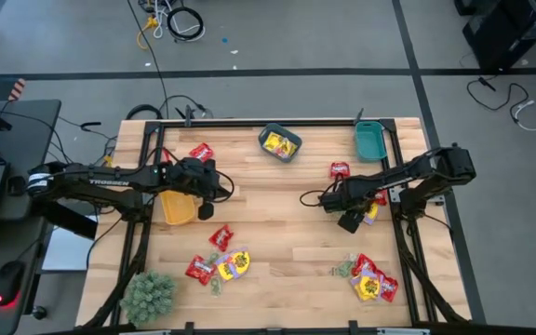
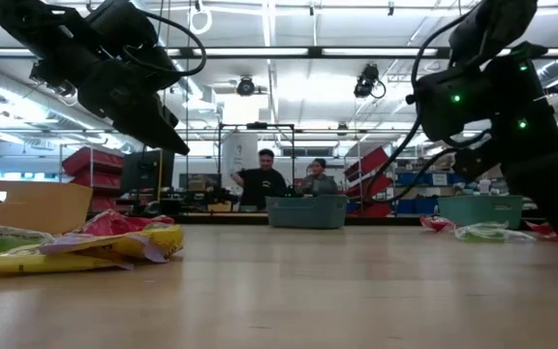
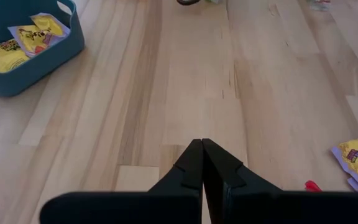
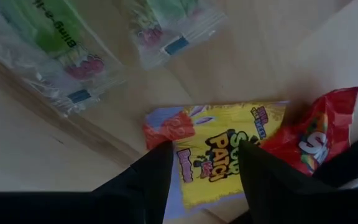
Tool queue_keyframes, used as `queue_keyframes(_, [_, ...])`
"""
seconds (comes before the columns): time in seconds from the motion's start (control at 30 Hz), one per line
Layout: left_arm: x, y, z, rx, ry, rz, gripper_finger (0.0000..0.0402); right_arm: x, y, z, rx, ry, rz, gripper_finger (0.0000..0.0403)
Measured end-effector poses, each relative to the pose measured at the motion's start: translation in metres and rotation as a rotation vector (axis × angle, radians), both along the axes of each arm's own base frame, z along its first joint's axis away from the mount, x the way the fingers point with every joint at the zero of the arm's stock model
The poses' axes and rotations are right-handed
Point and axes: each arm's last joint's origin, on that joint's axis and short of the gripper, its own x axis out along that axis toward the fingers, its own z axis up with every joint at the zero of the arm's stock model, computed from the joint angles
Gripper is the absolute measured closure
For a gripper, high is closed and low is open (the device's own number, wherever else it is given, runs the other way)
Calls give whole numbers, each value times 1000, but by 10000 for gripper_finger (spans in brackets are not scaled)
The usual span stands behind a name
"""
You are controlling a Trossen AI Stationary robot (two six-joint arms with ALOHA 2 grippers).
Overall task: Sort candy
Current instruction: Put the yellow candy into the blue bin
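right gripper [image 4: 201, 165] sits low over the right side of the table [image 1: 277, 233], fingers spread apart and straddling a yellow packet [image 4: 219, 158] with purple edging that lies flat on the wood; the packet is between the fingers, and whether they touch it cannot be told, so it reads as released rather than grasped. a red packet [image 4: 309, 140] lies just beside the yellow one, overlapping its edge, and two clear wrappers with pale green pieces [image 4: 55, 46] lie near them. left gripper [image 3: 202, 163] hangs above bare wood on the left half of the table, fingers pressed together with nothing between them. a dark teal bin [image 1: 280, 144] near the far edge holds yellow packets; a lighter teal bin [image 1: 370, 140] stands to its right, and a yellow bin [image 1: 177, 207] lies beside the left arm. remaining candy is scattered: a red packet near the far left edge [image 1: 201, 151], a mixed red and yellow cluster at near centre-left [image 1: 221, 263], another cluster at near right [image 1: 372, 279], one red packet by the right arm [image 1: 340, 169]. a green fuzzy plant ball [image 1: 148, 295] sits at the near left corner. two people [image 2: 260, 179] show in the room beyond the table.
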Motion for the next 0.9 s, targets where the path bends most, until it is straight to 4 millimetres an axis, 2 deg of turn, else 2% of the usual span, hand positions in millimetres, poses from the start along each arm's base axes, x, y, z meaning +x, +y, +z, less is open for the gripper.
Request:
queue_keyframes(0.17, [0,0,0,0,-2,0,396,1,0,0,1,-8,5,234])
queue_keyframes(0.27, [0,0,0,-1,0,1,396,3,0,0,18,-20,-1,256])
queue_keyframes(0.33, [0,0,0,-1,0,1,396,3,0,-1,23,-26,2,285])
queue_keyframes(0.5, [0,0,0,-1,-1,1,396,6,0,0,36,-47,48,384])
queue_keyframes(0.53, [0,0,0,-1,-1,1,396,8,0,0,32,-55,63,393])
queue_keyframes(0.67, [0,0,0,-1,-1,1,396,20,0,10,22,-110,95,392])
queue_keyframes(0.9, [0,0,0,-2,-2,1,396,46,6,37,33,-223,175,402])
